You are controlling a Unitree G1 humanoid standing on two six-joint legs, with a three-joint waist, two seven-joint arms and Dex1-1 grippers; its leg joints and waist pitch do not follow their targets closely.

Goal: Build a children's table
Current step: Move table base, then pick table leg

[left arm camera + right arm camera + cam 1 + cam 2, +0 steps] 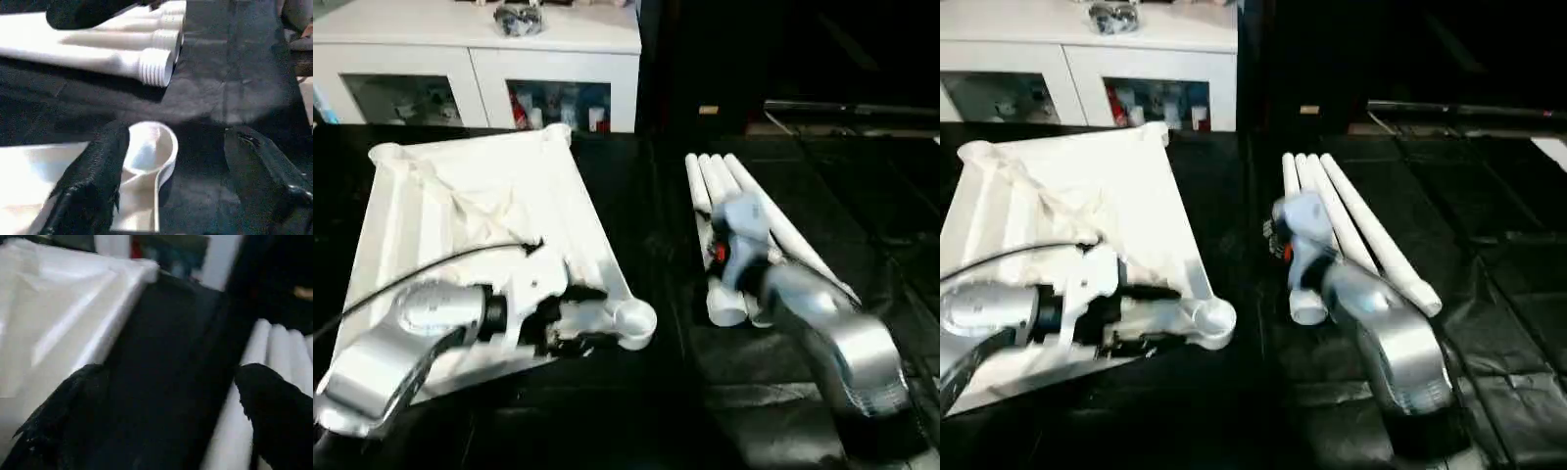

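Note:
The children's table top (460,215) lies upside down on the black surface at the left, ribbed underside up. My left gripper (181,142) is at its near right corner, open. The round corner socket (152,147) sits between the fingers, close against one finger (93,181), while the other finger (264,166) stands apart from it. Several white tapered legs (773,225) lie side by side to the right, threaded ends (156,66) toward me. My right gripper (166,401) hovers open beside the legs' near ends, holding nothing. Its wrist (736,240) covers part of the legs.
A white cabinet (480,59) with glass-fronted shelves stands behind the table top, with a dark object (517,20) on top of it. A black cable (431,264) runs across the table top to my left wrist. Black cloth (656,196) covers the strip between top and legs.

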